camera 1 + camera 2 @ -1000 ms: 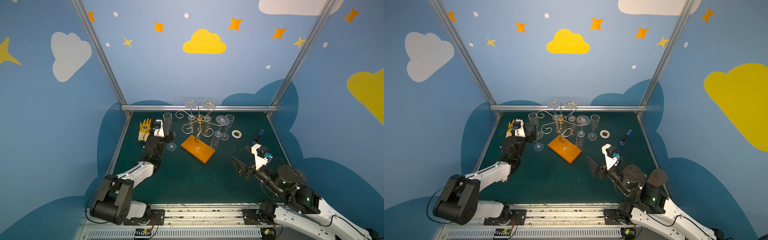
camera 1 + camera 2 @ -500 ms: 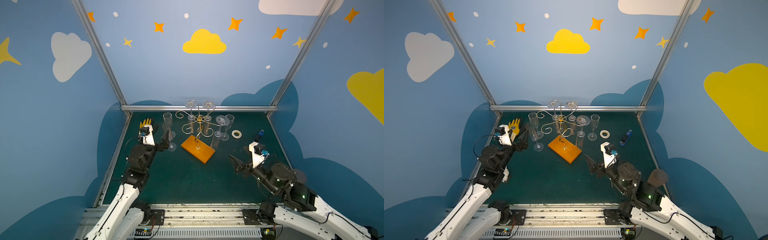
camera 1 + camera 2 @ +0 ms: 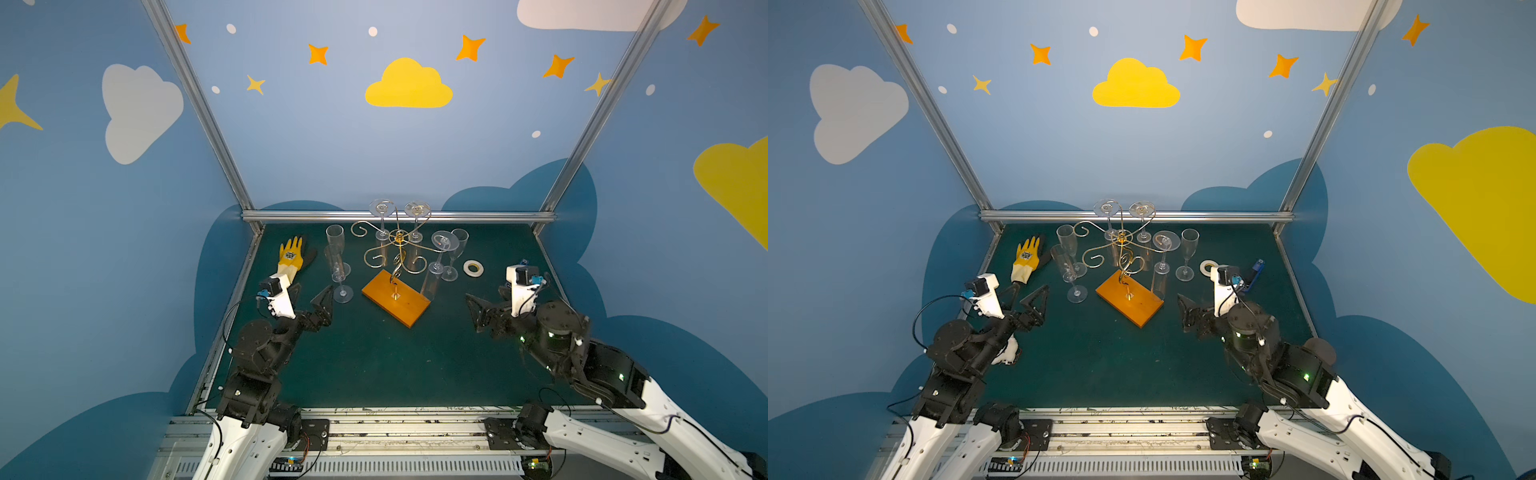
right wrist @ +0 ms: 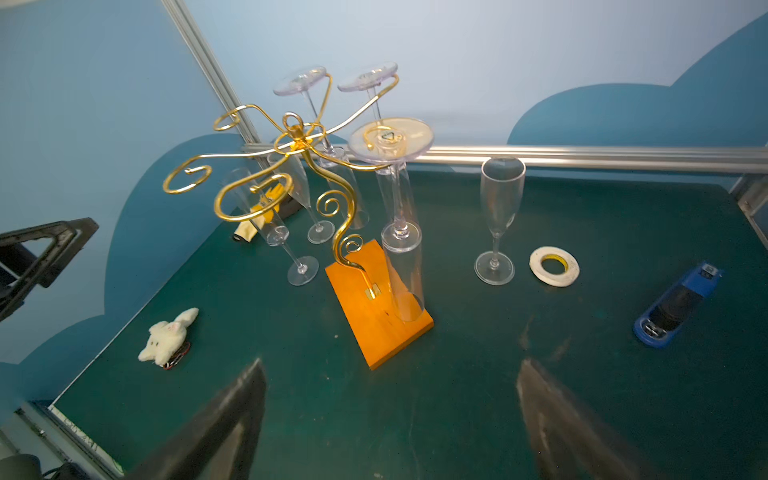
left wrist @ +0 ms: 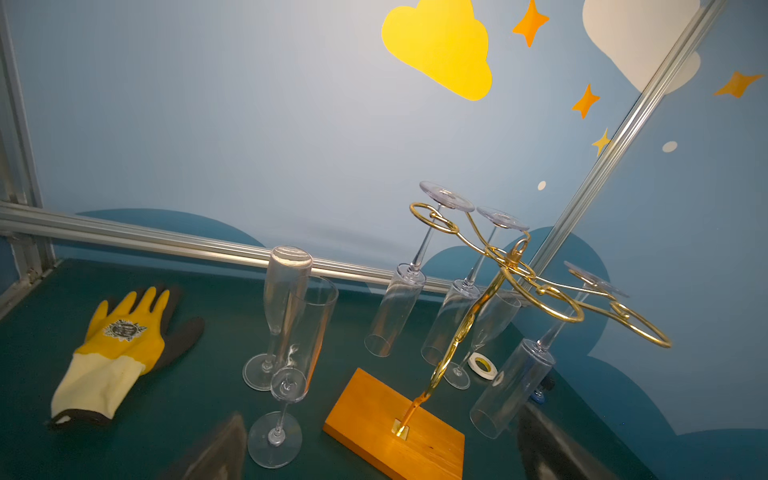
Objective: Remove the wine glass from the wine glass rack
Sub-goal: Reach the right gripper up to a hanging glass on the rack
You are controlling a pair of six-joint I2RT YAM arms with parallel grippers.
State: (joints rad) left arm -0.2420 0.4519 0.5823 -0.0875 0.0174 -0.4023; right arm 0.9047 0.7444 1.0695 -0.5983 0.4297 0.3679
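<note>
Top views both showed the green table, and toward its back stood the wine glass rack on its orange base. At the left, the left gripper hovered with its jaws spread wide and empty, just beside the foot of a standing glass. The right gripper was spread and empty too, apart from the rack. Three glasses hung upside down on the gold arms; the nearest wine glass hung at the rack's right side. A yellow glove, a blue stapler, a tape roll and a small plush lay around.
</note>
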